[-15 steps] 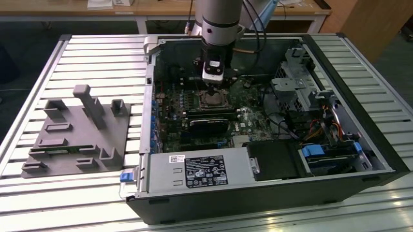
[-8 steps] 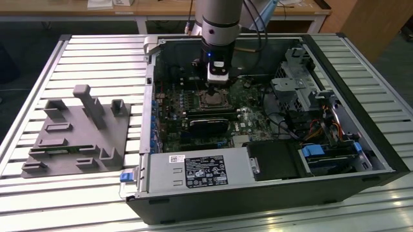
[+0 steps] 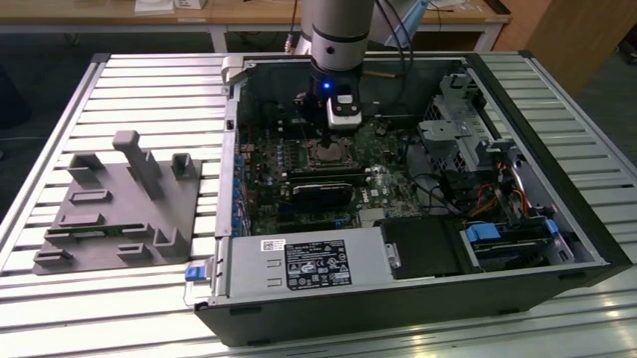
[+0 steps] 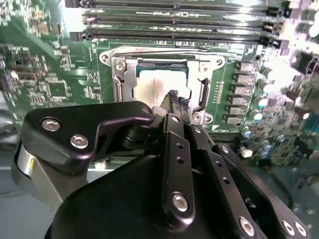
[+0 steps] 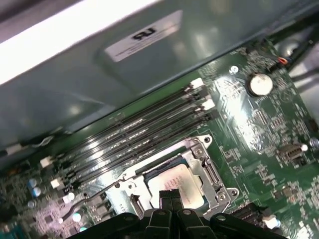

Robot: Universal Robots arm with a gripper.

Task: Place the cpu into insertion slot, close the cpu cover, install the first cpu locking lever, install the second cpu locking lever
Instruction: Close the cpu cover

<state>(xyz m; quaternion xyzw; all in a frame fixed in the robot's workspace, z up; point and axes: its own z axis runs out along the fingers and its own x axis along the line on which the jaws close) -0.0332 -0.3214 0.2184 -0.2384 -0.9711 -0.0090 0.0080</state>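
While the pincer [image 4: 173, 97], tips together and empty, hovers just above the cpu [image 4: 149, 87] seated beneath the lowered cpu cover [image 4: 119, 74], lever work seems in hand; the locking lever [image 4: 203, 93] beside it needs a steady push.

A black label [image 3: 318, 265] with white print and symbols sat on the grey box [image 3: 249, 272] at the near side of the case [image 3: 398, 313], with a white barcode sticker [image 3: 273, 245] just beside it. A white label [image 5: 143, 36] sat on the grey wall [image 5: 75, 74] beyond the memory slots [image 5: 144, 130]. None could be read.
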